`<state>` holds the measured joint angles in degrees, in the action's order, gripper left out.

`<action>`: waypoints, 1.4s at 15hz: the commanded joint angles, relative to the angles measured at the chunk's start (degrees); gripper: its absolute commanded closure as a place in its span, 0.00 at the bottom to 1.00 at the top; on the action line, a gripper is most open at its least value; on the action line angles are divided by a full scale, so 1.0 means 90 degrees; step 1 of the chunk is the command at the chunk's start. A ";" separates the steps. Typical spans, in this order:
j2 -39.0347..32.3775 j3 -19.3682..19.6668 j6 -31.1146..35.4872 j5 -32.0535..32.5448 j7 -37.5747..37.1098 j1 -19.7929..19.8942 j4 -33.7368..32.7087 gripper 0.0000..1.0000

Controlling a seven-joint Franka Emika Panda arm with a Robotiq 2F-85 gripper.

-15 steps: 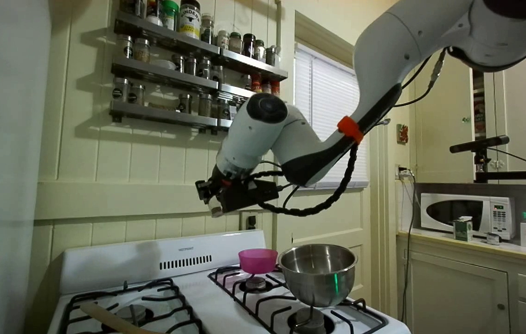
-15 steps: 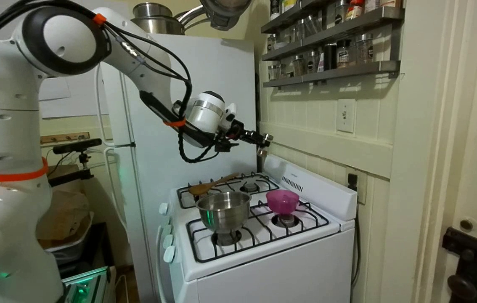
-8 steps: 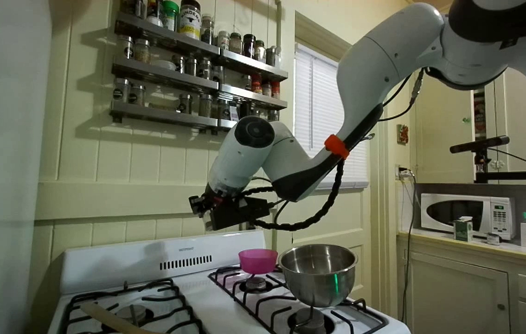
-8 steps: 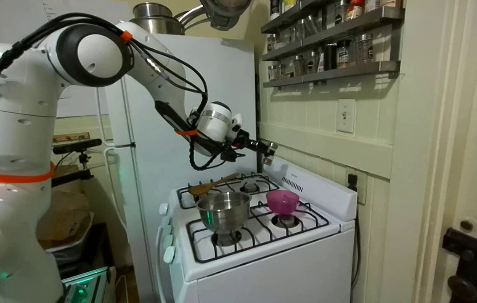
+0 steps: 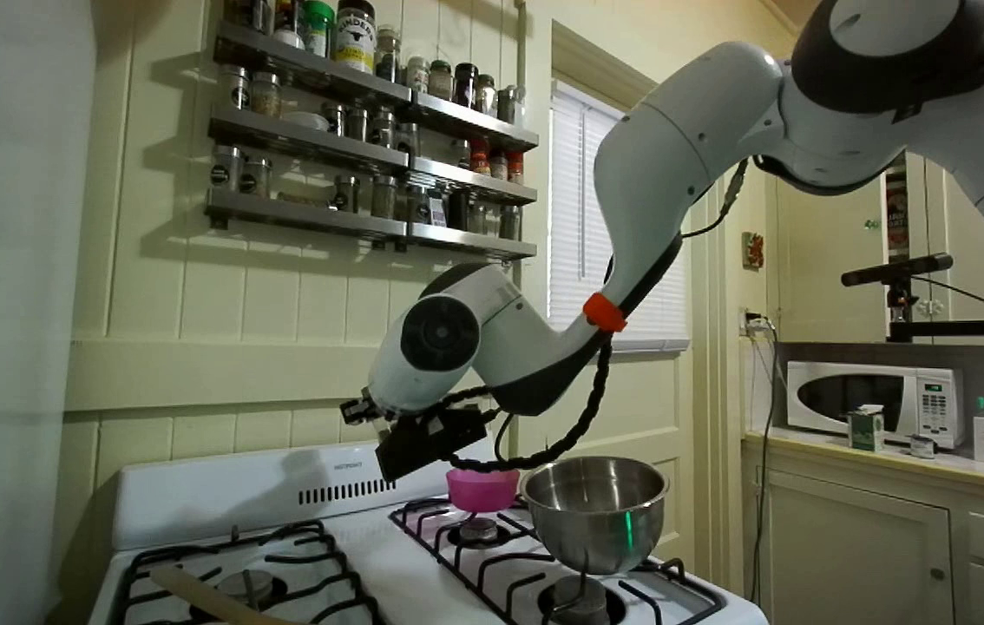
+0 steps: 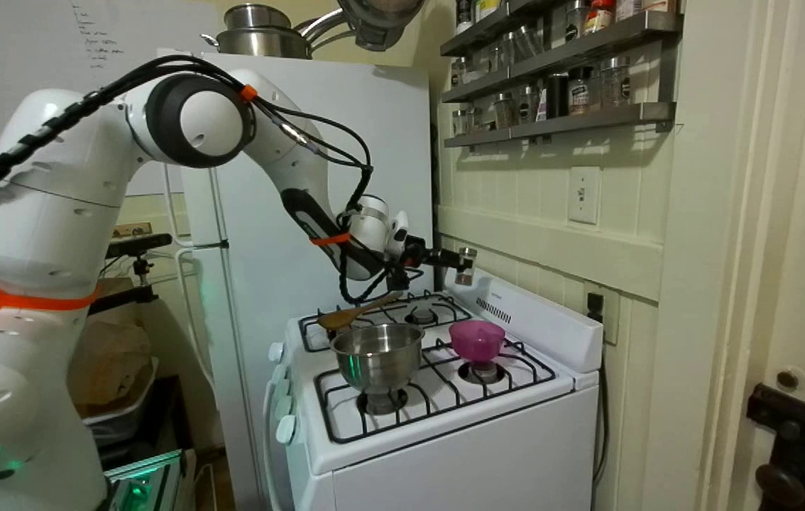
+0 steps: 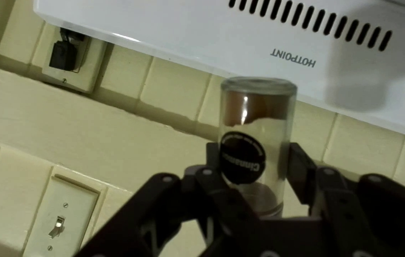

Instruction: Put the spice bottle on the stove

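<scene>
The spice bottle is a clear glass jar (image 7: 256,121) with a black "Cinnamon" label and brown powder at its base end. My gripper (image 7: 254,160) is shut on its sides in the wrist view, which stands upside down. In an exterior view the bottle (image 6: 466,268) is nearly upright with its metal cap up, held by the gripper (image 6: 456,260) in the air near the back panel. The white stove (image 6: 459,443) has black grates; its back panel also shows in the wrist view (image 7: 174,32). In an exterior view the gripper (image 5: 364,412) hovers above the stove (image 5: 396,555), and the bottle is mostly hidden.
A steel bowl (image 5: 596,521) and a pink bowl (image 5: 483,489) stand on the burners on one side of the stove. A wooden spoon (image 6: 346,317) lies on the other grate. Spice shelves (image 5: 310,148) hang on the wall above. A fridge (image 6: 374,142) stands beside the stove.
The arm has moved down toward the stove with the bottle in the gripper. The bottle has turned from tilted to nearly upright. The bowls and spoon have not moved.
</scene>
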<state>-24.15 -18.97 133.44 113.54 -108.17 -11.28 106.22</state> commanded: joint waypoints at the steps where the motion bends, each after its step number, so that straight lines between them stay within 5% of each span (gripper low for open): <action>1: -0.0622 0.0213 -0.0708 0.0636 -0.0660 -0.0415 -0.0409 0.77; 8: -0.1474 0.0223 -0.1282 0.1299 -0.1964 -0.0632 -0.1139 0.77; 21: -0.1913 0.0163 -0.0861 0.1052 -0.3131 -0.0496 -0.1423 0.77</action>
<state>-40.42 -17.59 123.65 123.24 -133.86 -15.98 94.41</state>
